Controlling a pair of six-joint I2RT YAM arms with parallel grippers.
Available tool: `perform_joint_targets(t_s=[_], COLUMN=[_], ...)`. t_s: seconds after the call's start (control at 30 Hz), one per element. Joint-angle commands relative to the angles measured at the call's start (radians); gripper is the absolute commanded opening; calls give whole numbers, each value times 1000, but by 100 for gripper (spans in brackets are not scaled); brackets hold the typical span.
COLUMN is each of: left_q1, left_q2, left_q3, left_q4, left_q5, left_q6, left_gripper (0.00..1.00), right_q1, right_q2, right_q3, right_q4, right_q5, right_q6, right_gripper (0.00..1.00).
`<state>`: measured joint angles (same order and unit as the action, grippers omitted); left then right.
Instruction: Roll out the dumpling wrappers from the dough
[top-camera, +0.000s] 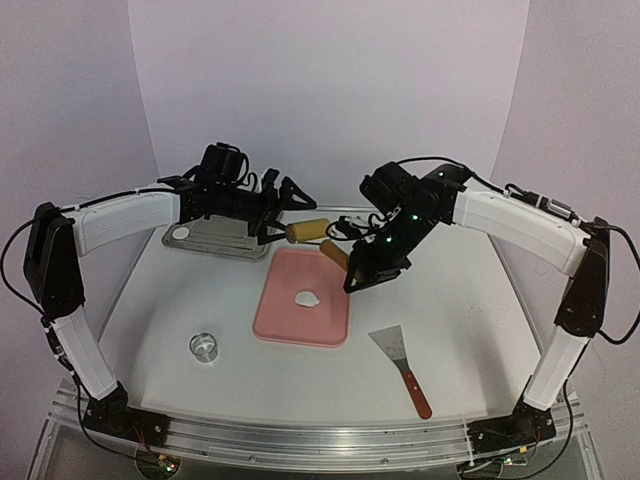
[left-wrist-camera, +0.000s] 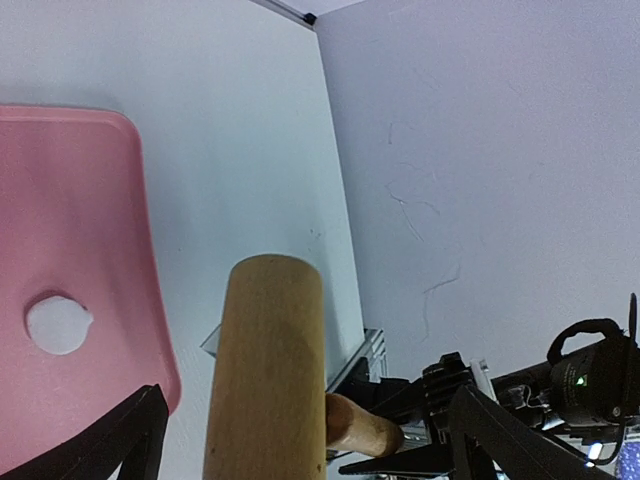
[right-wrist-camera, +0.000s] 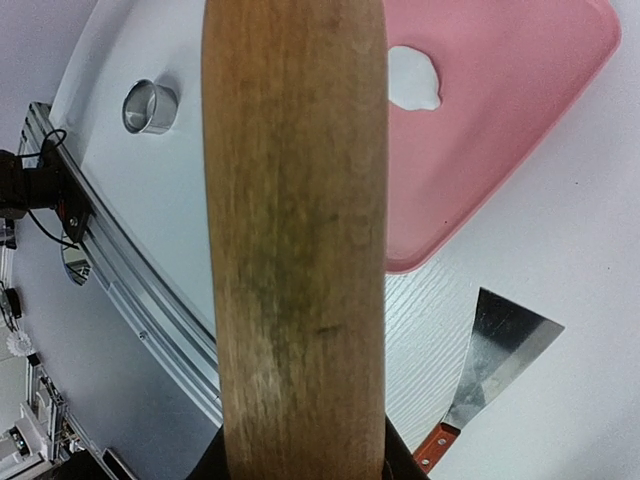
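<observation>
A wooden rolling pin (top-camera: 318, 236) hangs in the air above the far edge of the pink board (top-camera: 285, 325). My right gripper (top-camera: 355, 270) is shut on its lower end; in the right wrist view the pin (right-wrist-camera: 295, 240) fills the middle, and the jaws show only as dark tips at the bottom. My left gripper (top-camera: 288, 214) is open, its fingers (left-wrist-camera: 128, 440) spread wide on either side of the pin (left-wrist-camera: 265, 370) without touching it. One small flat roundish white piece of dough (top-camera: 308, 298), the size of a dumpling wrapper, lies on the board.
A small metal ring cutter (top-camera: 204, 346) stands on the table left of the board. A metal scraper (top-camera: 400, 365) with a red handle lies to the board's right. A metal tray (top-camera: 210, 240) sits at the back left under the left arm.
</observation>
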<state>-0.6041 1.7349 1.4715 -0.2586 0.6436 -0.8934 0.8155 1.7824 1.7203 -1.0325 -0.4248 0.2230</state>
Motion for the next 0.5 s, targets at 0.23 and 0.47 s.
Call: perform_joint_targets(t_s=[0.23,0.47], left_q1=[-10,-12], left_q2=[132,96], left_q3=[56,-34], left_q4=[36,248], left_q5=[287,354], left_q6=[-48,-182], left_gripper=[98,20], right_q1=[15,13], right_q2=[-33,-55], right_q3=[73,11], right_q4=[63,143], right_q5=[13,79], right_q6=[-26,55], right_gripper=[0,6])
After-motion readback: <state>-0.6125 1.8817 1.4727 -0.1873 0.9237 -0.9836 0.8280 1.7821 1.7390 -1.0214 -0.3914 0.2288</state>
